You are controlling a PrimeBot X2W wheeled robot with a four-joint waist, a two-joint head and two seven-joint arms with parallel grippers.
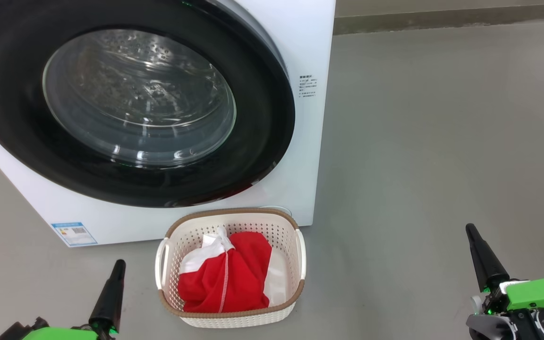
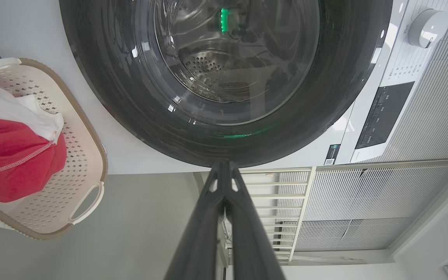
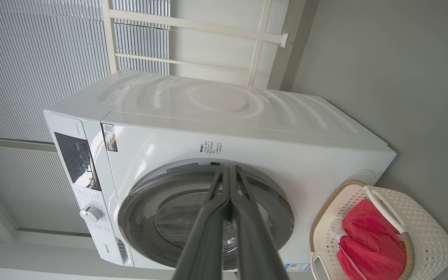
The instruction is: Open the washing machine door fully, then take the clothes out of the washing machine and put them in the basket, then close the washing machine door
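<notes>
The washing machine (image 1: 295, 42) (image 3: 224, 112) stands in front of me. Its door (image 1: 125, 108) (image 2: 224, 77) (image 3: 204, 217), black-rimmed with a bulging glass window, lies flat against the front. Through the glass I see bare steel drum. The clothes (image 1: 229, 278) (image 2: 10, 155) (image 3: 368, 241), red with white panels, lie heaped in the cream basket (image 1: 300, 264) (image 2: 88, 155) (image 3: 426, 233) on the floor just before the machine. My left gripper (image 1: 119, 264) (image 2: 224, 165) is shut and empty, low to the basket's left. My right gripper (image 1: 470, 230) (image 3: 228, 168) is shut and empty, far right of the basket.
Grey floor (image 1: 442, 141) stretches wide to the right of the machine. A blue label sticker (image 1: 73, 233) marks the machine's lower left front. The control panel and white knob (image 2: 426, 27) sit along the machine's top. A white railing and ribbed wall panels (image 3: 33, 58) stand behind.
</notes>
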